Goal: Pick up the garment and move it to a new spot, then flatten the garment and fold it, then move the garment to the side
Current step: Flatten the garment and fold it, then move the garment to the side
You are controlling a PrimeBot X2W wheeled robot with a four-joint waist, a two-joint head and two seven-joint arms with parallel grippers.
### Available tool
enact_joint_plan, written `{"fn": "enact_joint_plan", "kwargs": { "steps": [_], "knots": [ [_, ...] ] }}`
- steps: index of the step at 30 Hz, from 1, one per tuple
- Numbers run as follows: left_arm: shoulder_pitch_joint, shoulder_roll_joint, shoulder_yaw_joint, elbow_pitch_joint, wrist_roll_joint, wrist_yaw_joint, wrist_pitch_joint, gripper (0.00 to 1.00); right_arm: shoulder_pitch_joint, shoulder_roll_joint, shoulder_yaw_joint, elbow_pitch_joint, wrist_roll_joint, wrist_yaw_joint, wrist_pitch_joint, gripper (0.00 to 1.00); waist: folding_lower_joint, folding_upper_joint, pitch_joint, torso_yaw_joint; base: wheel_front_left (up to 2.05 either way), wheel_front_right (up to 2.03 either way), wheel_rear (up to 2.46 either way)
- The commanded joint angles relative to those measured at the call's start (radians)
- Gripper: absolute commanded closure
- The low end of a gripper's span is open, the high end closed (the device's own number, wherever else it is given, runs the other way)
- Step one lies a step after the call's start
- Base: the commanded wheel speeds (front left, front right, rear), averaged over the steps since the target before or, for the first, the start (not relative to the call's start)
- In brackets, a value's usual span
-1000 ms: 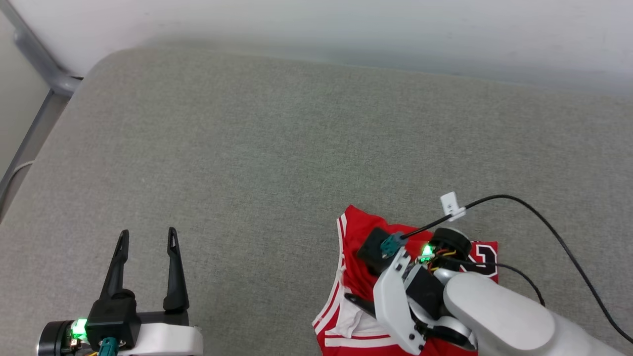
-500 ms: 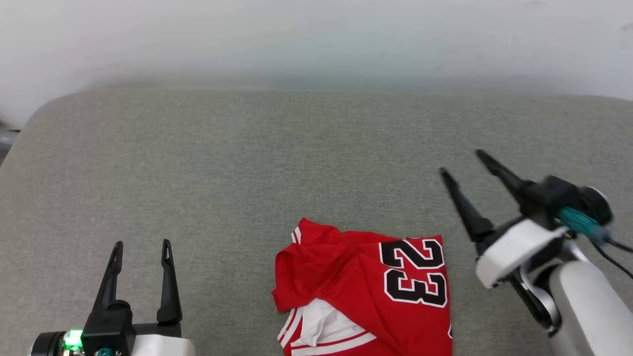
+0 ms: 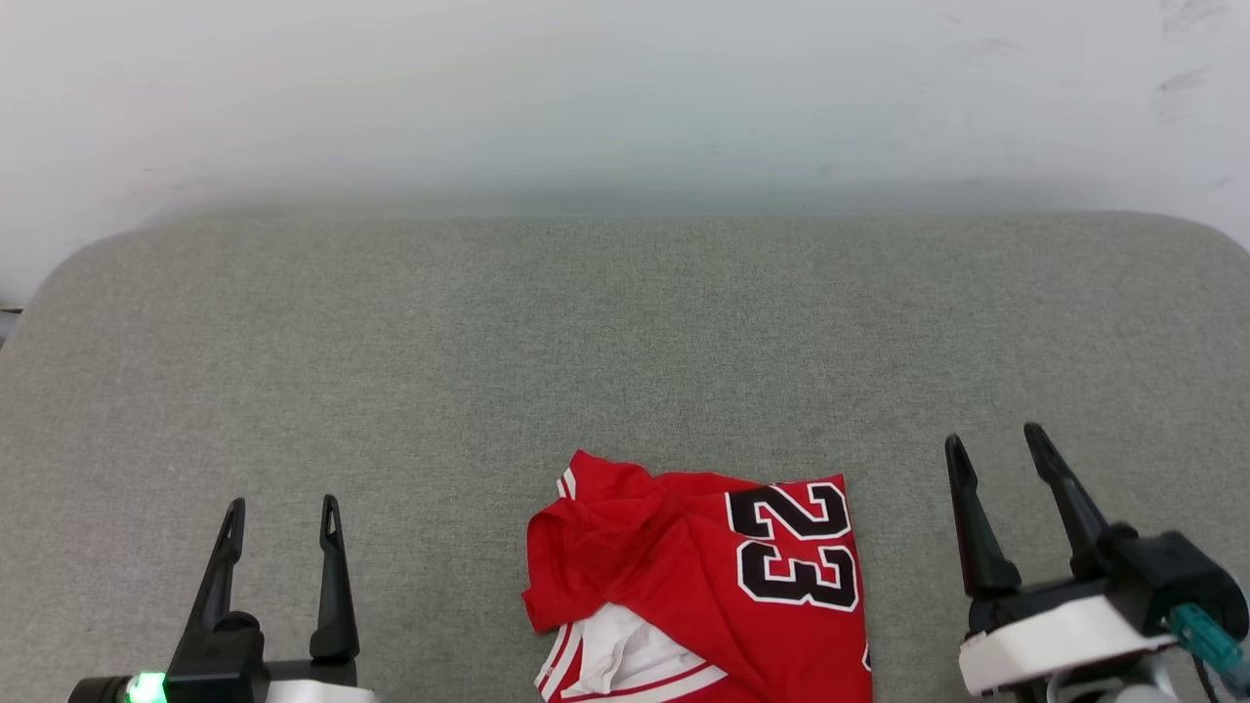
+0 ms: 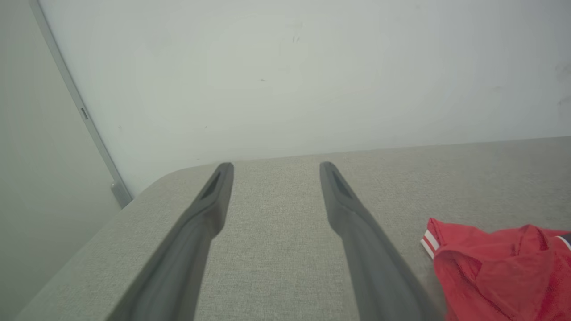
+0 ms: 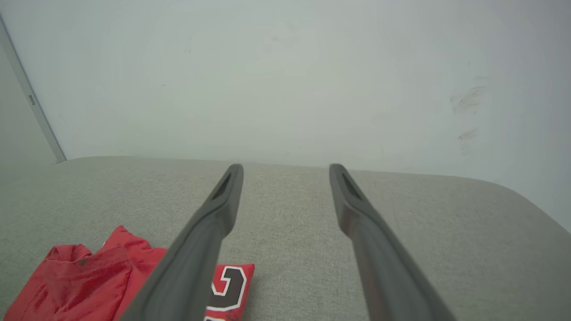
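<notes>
Your garment [image 3: 684,576] lies on the grey fabric-covered counter [image 3: 488,371], at its near edge, between the two pincers and closer to the right one. It is a compact red bundle with the number panel uppermost and a white, red-striped sleeve showing at its lower left. The left portion is rumpled, so I judge the fold rough rather than pressed flat.

Your left pincer [image 3: 282,502] is spread and empty, well apart from the cloth. Your right pincer [image 3: 992,435] is likewise spread, holds nothing, and stands near the cloth's right edge without touching it.

Legible writing: "23" [image 3: 796,547], black with white edging, lying sideways. No brand label can be read.
</notes>
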Motion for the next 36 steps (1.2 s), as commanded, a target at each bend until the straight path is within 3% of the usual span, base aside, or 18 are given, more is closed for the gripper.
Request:
{"fn": "enact_joint_plan", "kwargs": {
  "steps": [1,22,28,32,36],
  "knots": [
    [0.017,0.001,-0.003,0.002,-0.004,-0.001,-0.002,0.0,0.037,0.016,-0.014,-0.011,0.002,-0.001,-0.008,0.0,0.0,-0.0001,-0.009,-0.001,0.0,0.0,0.0],
    [0.043,0.014,-0.015,0.035,-0.011,-0.019,-0.002,0.0,0.129,0.033,-0.028,-0.039,0.036,-0.001,0.004,0.0,0.0,-0.0001,-0.033,0.0,0.0,0.0,0.0],
    [0.041,0.012,-0.009,0.041,-0.016,-0.018,-0.002,0.0,0.047,0.032,-0.021,-0.059,0.007,-0.001,0.02,0.0,0.0,-0.0001,-0.03,-0.002,0.0,0.0,0.0],
    [0.04,0.011,-0.012,0.047,-0.015,-0.021,-0.002,0.0,-0.046,-0.02,0.014,-0.079,0.009,-0.001,0.081,0.0,0.0,-0.0001,-0.034,0.001,0.0,0.0,0.0],
    [0.038,0.012,-0.012,0.051,-0.014,-0.022,-0.002,0.0,-0.153,-0.097,0.095,-0.076,0.064,-0.001,0.216,0.0,0.0,-0.0001,-0.036,0.009,0.0,0.0,0.0]
  ]
}}
